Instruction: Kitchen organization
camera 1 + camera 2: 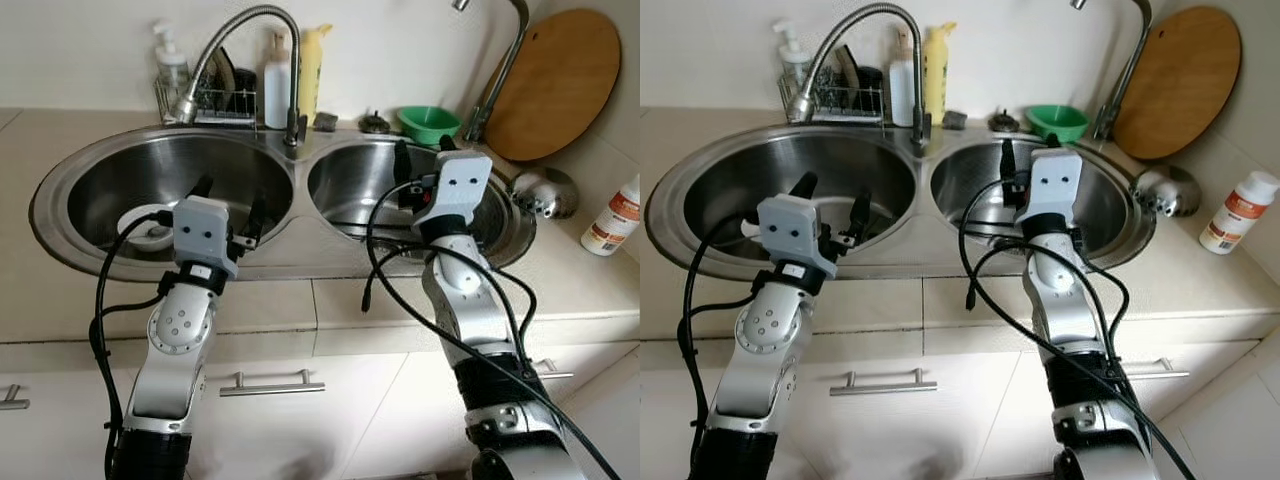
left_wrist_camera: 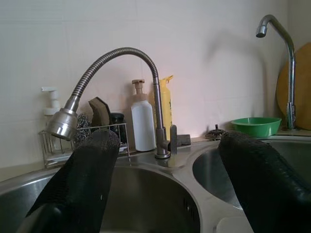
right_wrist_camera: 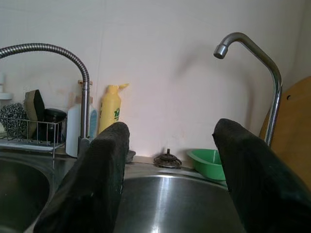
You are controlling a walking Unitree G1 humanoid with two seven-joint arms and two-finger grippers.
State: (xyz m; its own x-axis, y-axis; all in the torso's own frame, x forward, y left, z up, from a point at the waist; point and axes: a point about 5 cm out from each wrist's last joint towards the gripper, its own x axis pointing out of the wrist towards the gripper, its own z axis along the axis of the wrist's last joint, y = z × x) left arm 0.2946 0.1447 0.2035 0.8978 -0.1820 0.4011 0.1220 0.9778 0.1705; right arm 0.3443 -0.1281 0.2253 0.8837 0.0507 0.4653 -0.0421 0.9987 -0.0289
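Both pincers spread wide and empty, left pincer (image 1: 228, 203) over the left stainless steel basin (image 1: 100, 185), right pincer (image 1: 422, 150) over the right stainless steel basin (image 1: 345, 180): you move both arms at once, clear of the flexible steel tap (image 1: 240, 45).

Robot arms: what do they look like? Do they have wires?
Both arms are shiny silver with round joints. Each ends in a pale grey box carrying a tool, left tool and right tool, with two long black fingers. Loose black cables loop along both arms.
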